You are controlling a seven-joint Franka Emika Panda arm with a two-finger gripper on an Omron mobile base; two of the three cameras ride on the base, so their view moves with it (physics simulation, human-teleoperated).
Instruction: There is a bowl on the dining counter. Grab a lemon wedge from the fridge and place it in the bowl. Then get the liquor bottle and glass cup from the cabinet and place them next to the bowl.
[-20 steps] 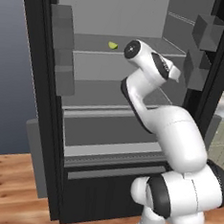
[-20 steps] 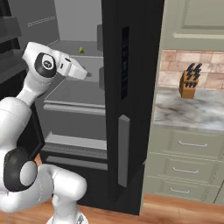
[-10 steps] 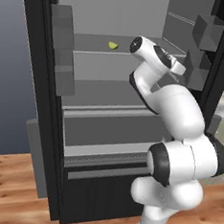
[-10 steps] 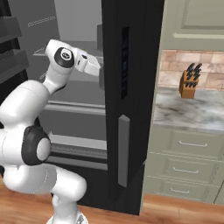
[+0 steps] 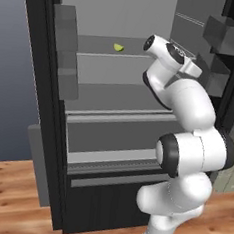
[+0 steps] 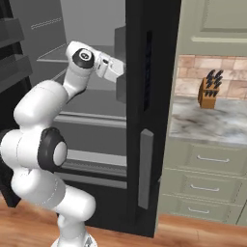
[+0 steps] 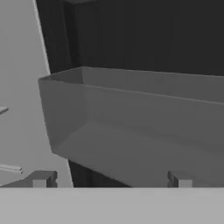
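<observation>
The lemon wedge (image 5: 118, 47) lies on an upper shelf (image 5: 102, 52) inside the open fridge (image 5: 34, 107), toward the front, untouched. The tool (image 7: 112, 179) stands to the wedge's right, well apart from it, its jaws spread wide and holding nothing, facing a grey door bin (image 7: 144, 127) on the inner side of the fridge's right door (image 6: 149, 116). Beside the fridge, a knife block (image 6: 210, 89) stands on the marble counter (image 6: 207, 123).
</observation>
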